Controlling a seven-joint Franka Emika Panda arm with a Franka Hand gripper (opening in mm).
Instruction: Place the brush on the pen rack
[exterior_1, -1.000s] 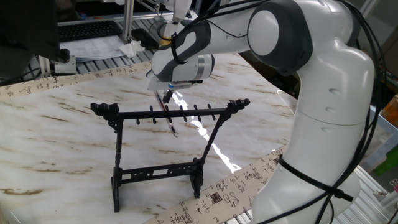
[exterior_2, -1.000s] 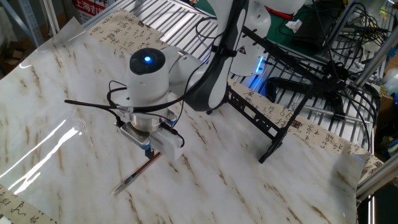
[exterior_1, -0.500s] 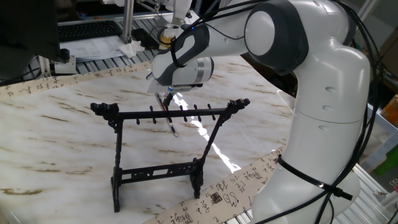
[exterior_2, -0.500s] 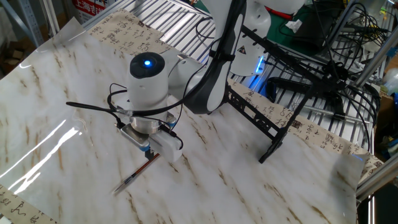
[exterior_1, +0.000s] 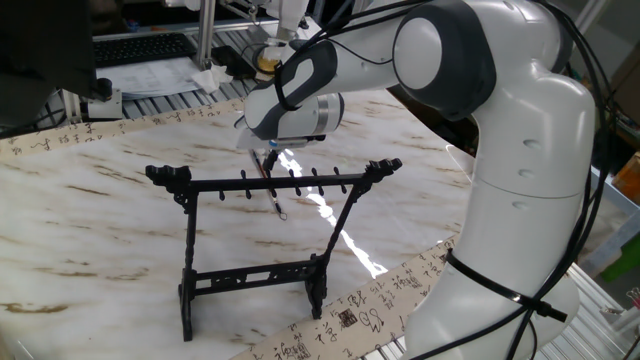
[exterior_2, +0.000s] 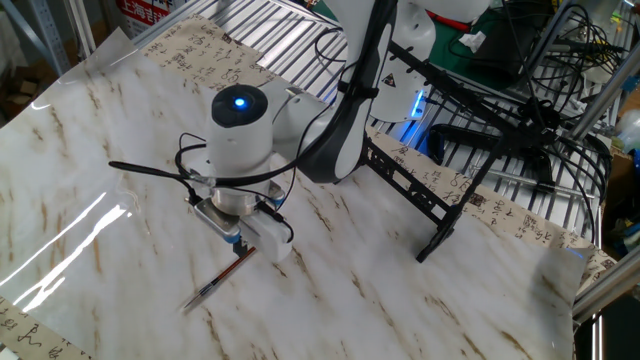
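Brush: lies flat on the marble tabletop, not yet lifted. In the view from behind the arm its long axis runs from about 8 o'clock up to 2 o'clock, the upper end passing under the gripper.
Brush through the rack: here it reads as a near-vertical line, 11 o'clock to 5 o'clock, with the small loop at the lower end, nearest the rack.
Gripper state: lowered right over the brush's upper end; the black fingertips show below the wrist, but I cannot tell whether they have clamped the shaft or merely straddle it.
Why so placed: judged from the low, upright wrist, the arm is set for a pinch near one end, leaving the rest of the shaft free to hang.
Pen rack: upright on its two legs, at 6 o'clock from the gripper in that view, top bar of pegs crosswise to the brush.
Rack to brush: apart, not touching.
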